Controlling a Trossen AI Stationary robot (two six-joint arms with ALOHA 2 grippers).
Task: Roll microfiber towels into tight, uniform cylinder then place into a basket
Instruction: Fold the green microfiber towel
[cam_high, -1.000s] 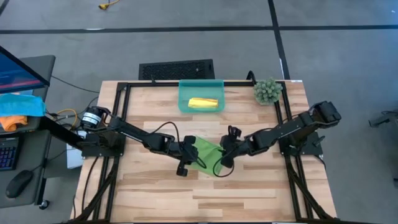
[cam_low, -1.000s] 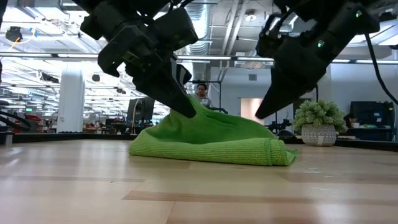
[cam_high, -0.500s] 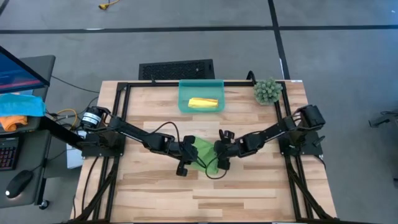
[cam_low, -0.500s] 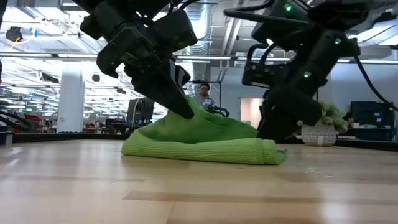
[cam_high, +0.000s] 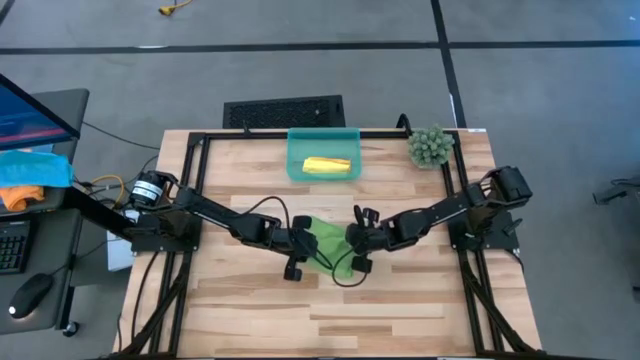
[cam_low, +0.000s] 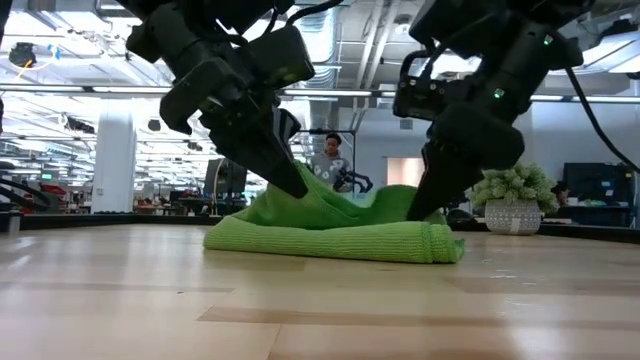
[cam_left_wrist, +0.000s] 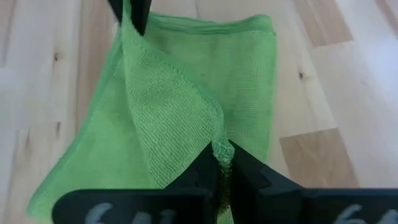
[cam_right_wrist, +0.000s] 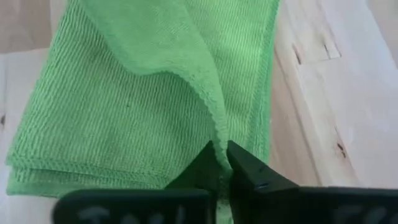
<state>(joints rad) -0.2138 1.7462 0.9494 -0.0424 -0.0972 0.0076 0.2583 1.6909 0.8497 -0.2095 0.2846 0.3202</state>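
Now both grippers pinch the lime green towel (cam_high: 328, 246) at table centre: the left gripper (cam_left_wrist: 222, 163) at its 9 o'clock corner, the right gripper (cam_right_wrist: 222, 157) at its 3 o'clock edge. The yellow towel (cam_high: 327, 165) lies rolled in the basket (cam_high: 296, 160), toward 12 o'clock. Such small pinches may slip, or uneven pulling may skew the roll.

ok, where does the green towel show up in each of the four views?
High: green towel mid-table, between both grippers.
Low: centre, on the tabletop.
Left wrist: left and centre of the frame.
Right wrist: left and centre of the frame.
Shared landmark in the low and left wrist views: the corner pinched by the left gripper.
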